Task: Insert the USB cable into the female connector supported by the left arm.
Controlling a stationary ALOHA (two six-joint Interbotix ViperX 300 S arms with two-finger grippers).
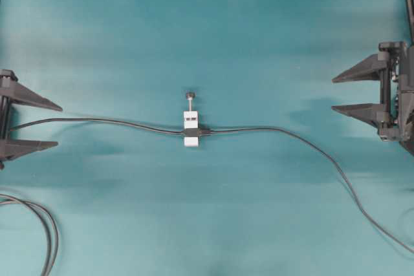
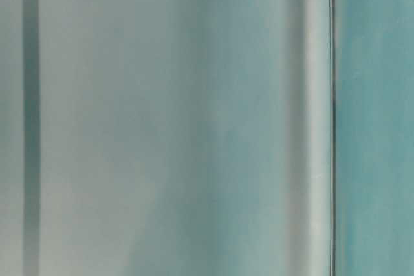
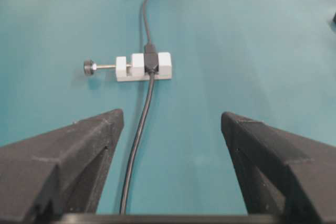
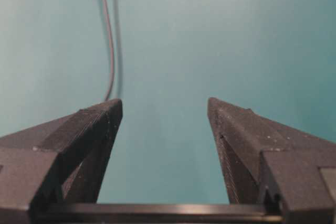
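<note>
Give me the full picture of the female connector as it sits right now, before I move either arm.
The female connector is the small black piece held in a white clamp block, plastic by its look, lying flat mid-table on the teal mat. The connector crosses the block's middle, and a thin metal screw with a dark round knob sticks out one end. Thin black cable runs out from the connector on both sides. No gripper touches it.

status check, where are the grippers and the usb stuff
Left gripper and right gripper open, empty, at table edges. Black connector mid-table, USB cable meeting it. Nothing in the way.

even soft light, faint shadows; table-level view fully blurred.
</note>
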